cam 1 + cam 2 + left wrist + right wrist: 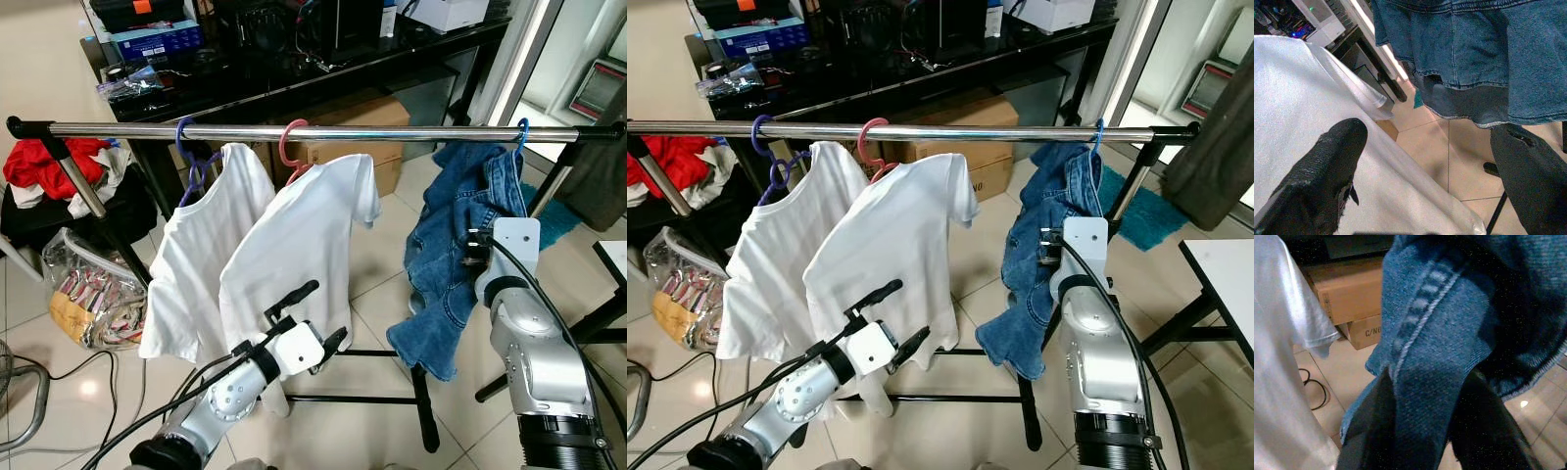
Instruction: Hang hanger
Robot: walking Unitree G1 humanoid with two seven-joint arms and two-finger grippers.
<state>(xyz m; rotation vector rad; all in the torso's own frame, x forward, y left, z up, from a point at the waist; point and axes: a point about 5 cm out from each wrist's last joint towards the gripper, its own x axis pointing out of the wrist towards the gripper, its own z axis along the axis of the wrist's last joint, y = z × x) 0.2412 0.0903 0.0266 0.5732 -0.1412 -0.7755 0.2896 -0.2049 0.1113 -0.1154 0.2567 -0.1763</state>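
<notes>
The rail (323, 131) is gleaming as polished metal; hanging from it, two white shirts (294, 250) are showing smooth matt cloth; toward its right end denim (460, 245) is looking coarse, stitched; below it floor tiles (377, 255) are shining glossy; behind it cardboard boxes (377, 147) are looking matt.

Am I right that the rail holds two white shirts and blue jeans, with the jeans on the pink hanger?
Not quite. The jeans hang from a blue hanger; the pink hanger carries a white shirt, as the left eye view shows.

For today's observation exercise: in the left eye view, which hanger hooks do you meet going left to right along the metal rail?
Purple hanger → pink hanger → blue hanger, the last carrying the denim garment that the right gripper grips.
</notes>
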